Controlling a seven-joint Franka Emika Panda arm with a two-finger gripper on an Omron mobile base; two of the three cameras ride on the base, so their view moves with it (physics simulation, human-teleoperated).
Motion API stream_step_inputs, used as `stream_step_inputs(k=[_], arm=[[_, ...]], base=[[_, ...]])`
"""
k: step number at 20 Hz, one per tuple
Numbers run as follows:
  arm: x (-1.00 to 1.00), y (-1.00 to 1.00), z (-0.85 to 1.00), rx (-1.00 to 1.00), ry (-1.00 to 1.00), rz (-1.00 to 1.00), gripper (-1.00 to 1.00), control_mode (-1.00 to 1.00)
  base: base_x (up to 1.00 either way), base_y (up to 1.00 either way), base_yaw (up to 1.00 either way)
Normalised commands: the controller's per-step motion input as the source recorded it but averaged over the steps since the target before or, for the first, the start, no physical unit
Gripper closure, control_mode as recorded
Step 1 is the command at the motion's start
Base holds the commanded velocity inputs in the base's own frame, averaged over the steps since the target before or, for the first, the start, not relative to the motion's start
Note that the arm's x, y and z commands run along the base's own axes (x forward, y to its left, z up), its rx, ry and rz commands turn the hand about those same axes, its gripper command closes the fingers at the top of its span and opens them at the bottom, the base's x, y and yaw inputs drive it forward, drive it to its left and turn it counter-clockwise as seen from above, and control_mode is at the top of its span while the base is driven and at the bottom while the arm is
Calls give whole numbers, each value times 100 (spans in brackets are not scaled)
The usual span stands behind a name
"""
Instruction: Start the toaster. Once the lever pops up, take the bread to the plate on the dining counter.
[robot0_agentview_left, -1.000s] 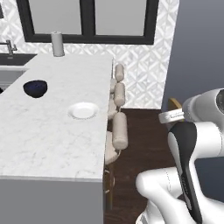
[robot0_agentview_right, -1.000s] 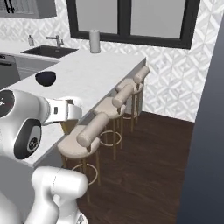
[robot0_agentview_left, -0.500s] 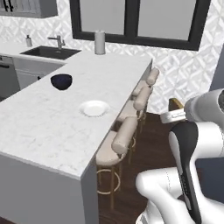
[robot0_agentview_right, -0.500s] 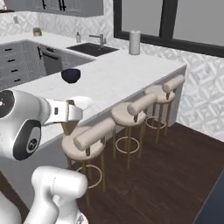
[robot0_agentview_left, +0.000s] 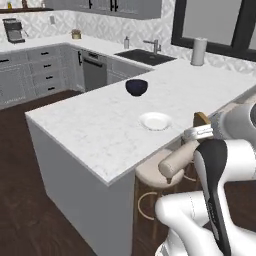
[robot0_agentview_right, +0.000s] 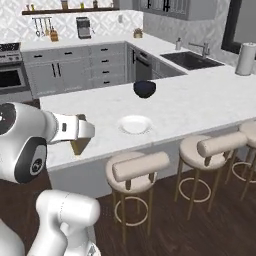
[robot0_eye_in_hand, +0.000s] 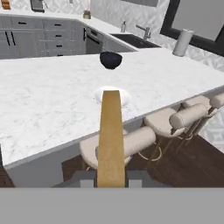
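Claw (robot0_eye_in_hand: 111, 177) pinches bread (robot0_eye_in_hand: 110, 135) edge-on, held off the tabletop (robot0_agentview_left: 95, 130) edge above the stools. Plate (robot0_agentview_left: 155, 121) sits near the bowl (robot0_agentview_left: 136, 87). Best to reach over the plate, lower, then release flat.

The marble bench (robot0_agentview_left: 95, 127) carries a white plate (robot0_agentview_left: 155, 121) just ahead of the jaws, a dark bowl (robot0_agentview_left: 136, 87) farther ahead beyond it, and a paper-towel roll (robot0_agentview_left: 198, 51) far off.
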Motion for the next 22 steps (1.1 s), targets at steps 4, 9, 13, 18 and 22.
stream_step_inputs(k=[4,9,13,18,22], arm=[[0,0,0,0,0,0,100,100],[0,0,0,0,0,0,100,100],[0,0,0,0,0,0,100,100],[0,0,0,0,0,0,100,100],[0,0,0,0,0,0,100,100]], base=[[0,-55,76],[0,-62,72],[0,-97,44],[0,-100,24],[7,-54,10]])
